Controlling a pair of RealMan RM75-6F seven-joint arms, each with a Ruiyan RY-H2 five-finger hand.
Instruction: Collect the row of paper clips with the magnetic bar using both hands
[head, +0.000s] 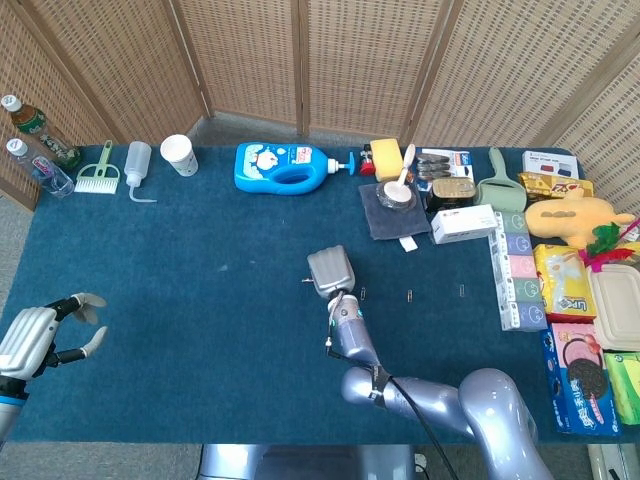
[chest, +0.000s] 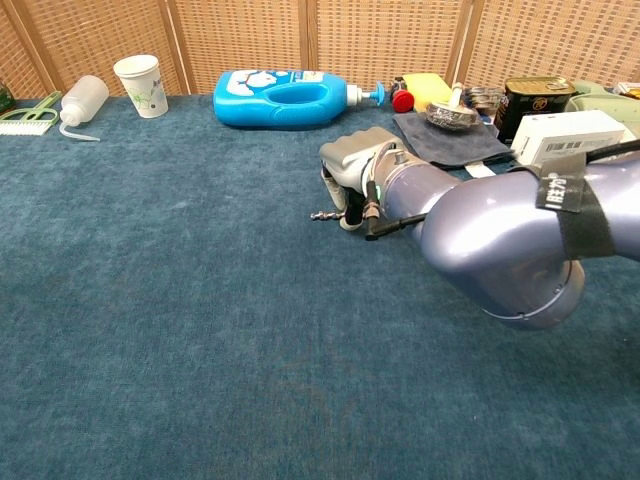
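My right hand (head: 330, 272) rests knuckles-up on the blue cloth near the table's middle and grips a thin dark magnetic bar (chest: 322, 215), whose tip pokes out to the left of the hand (chest: 352, 163). Three paper clips lie in a row to its right: one (head: 365, 293) just beside the wrist, one (head: 410, 295) further on, and the last (head: 461, 291) near the boxes. The chest view hides the clips behind my right forearm. My left hand (head: 40, 337) hovers at the table's near left corner, fingers apart and empty, far from the clips.
A blue detergent bottle (head: 288, 166), paper cup (head: 179, 154), squeeze bottle (head: 138, 165) and small brush (head: 98, 176) line the far edge. A grey cloth with a scrubber (head: 395, 205), a white box (head: 463, 223) and stacked snack packs (head: 565, 280) crowd the right side.
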